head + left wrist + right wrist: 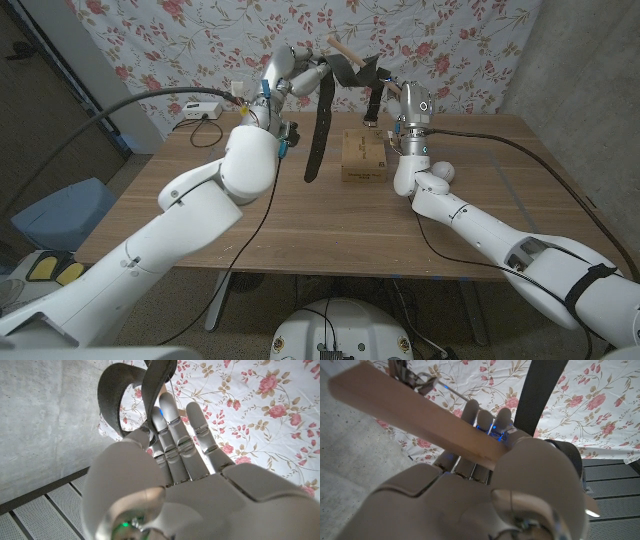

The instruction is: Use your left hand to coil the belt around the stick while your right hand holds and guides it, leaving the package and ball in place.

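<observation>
Gripping the wooden stick [420, 415] above the desk [300, 215], right robot hand [385, 92], left robot hand [305, 75] holding the dark belt [322, 125] hanging off it, package [364, 155] beneath, ball [442, 172] half hidden behind right arm.

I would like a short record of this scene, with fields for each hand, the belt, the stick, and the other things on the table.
left hand: raised above the table, grips the belt
right hand: raised, holds the stick
belt: dark, draped over the stick, long end hanging down toward the table
stick: pale wood, held in the air, one end seen above the belt
package: brown box, on the wooden table under the hands
ball: cannot tell
</observation>
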